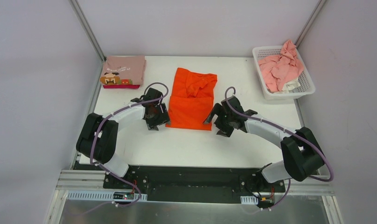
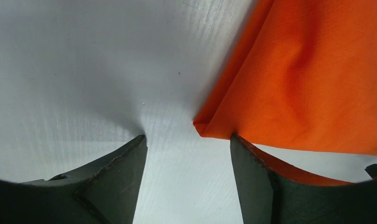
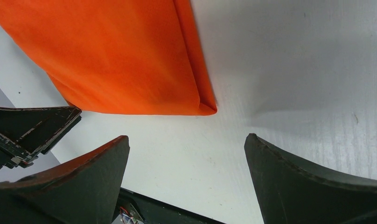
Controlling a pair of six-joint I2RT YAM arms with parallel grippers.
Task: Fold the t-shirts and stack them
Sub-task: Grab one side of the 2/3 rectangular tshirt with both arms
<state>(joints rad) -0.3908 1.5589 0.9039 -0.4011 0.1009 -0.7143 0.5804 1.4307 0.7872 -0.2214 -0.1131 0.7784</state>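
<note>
top external view: a bright orange t-shirt (image 1: 191, 100) lies part-folded in the middle of a white table (image 1: 196, 149), a long rectangle with its rumpled collar end toward the far side. the left gripper (image 1: 156, 116) sits at its near-left corner (image 2: 205, 128) and the right gripper (image 1: 219, 122) at its near-right corner (image 3: 205, 108), both low over the table.

left wrist view: this pincer's jaws stand apart with bare table between them, and the doubled orange corner lies just at one fingertip, not pinched. right wrist view: that pincer is spread wide and empty, the other corner lying just beyond its gap.

at the far left, a dusty-pink t-shirt (image 1: 125, 69) lies folded on top of a magenta t-shirt (image 1: 128, 86). at the far right, a white lattice basket (image 1: 289, 95) holds crumpled light pink t-shirts (image 1: 280, 70).

the orange cloth looks thin, light and limp. it will likely sag when lifted and slide on the smooth tabletop, so the doubled near corners seem the surest places to pinch, taking both layers together.

the dusty-pink shirt carries a pixel cartoon face. a line of writing above it is too small to read. no brand or label is legible anywhere.
</note>
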